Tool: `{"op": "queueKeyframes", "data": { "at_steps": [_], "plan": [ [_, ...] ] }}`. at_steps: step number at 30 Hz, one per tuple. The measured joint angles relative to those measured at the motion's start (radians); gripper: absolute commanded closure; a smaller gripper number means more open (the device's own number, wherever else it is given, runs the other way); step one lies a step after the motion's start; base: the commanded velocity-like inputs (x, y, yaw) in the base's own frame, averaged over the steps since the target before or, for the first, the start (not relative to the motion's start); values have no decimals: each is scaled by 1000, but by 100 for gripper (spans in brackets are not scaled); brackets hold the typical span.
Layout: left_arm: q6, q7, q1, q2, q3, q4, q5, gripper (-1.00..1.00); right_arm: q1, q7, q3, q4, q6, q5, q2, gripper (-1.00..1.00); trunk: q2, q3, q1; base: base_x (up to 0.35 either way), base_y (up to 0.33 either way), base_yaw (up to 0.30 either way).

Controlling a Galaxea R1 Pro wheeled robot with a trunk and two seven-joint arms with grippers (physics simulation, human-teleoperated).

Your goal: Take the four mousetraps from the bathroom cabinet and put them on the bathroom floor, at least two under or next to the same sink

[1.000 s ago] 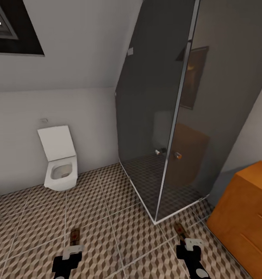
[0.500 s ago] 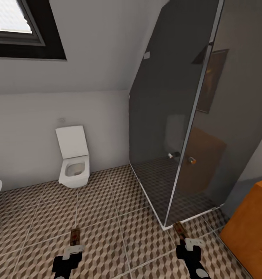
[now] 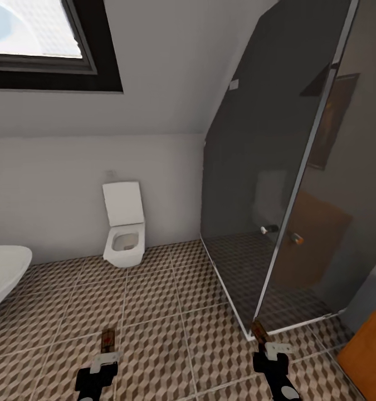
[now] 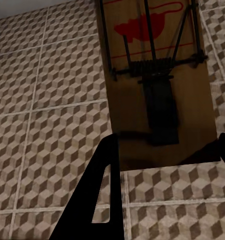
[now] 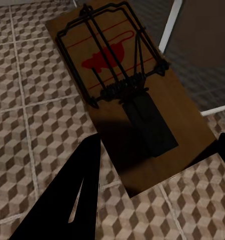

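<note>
Transport step: left hand (image 3: 105, 356) and right hand (image 3: 270, 348) each grip 1 brown wooden mousetrap (image 4: 157, 85) (image 5: 127, 95) above the cube-patterned bathroom floor (image 3: 171, 312); next, locating the sink.

**Left wrist: trap held over the tiles**

A brown wooden mousetrap (image 4: 160, 80) sits between the dark fingers (image 4: 100, 200) of the left gripper (image 4: 165, 162), its near edge clamped. Black wire parts and a red mouse print mark its face. Cube-patterned bathroom floor (image 4: 47, 100) tiles with pale grout lie behind it.
</note>
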Motion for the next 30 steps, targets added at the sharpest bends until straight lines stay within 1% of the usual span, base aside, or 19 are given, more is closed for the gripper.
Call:
{"op": "queueKeyframes", "data": {
  "at_steps": [30],
  "plan": [
    [0, 0, 0, -1, 0, 0, 0, 100, 0, 0, 0, 0, 0, 1, 0, 100, 0, 38, 0, 0, 0, 218]
  ]
}}
